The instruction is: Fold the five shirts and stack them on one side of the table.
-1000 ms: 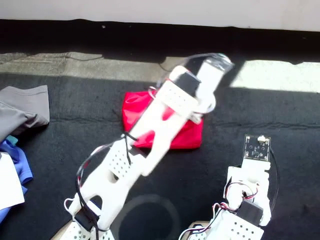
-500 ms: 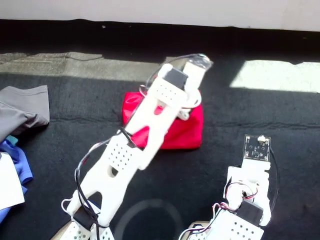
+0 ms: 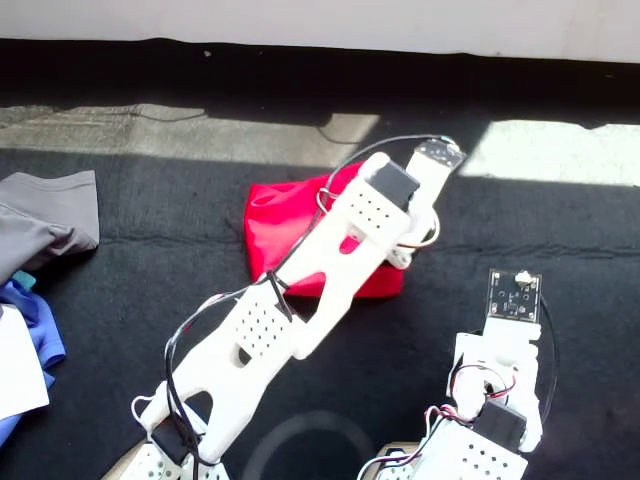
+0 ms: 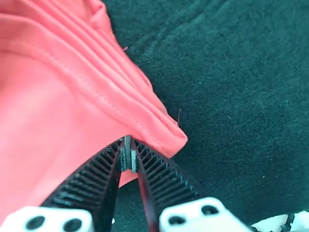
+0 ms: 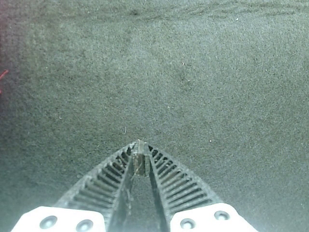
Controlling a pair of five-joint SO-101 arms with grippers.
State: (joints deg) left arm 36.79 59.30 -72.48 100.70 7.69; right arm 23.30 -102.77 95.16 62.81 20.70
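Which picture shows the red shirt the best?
The high view: it takes in most of the folded red shirt, though the left arm crosses it. The left wrist view gets one corner up close. The right wrist view faces the dark mat instead.

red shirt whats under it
The red shirt lies on the black cloth, which shows around it. Anything between them is covered by the shirt itself, and the left arm hides part of it.

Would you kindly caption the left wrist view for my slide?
The shut left hand over a corner of the folded red fabric shirt on black felt.
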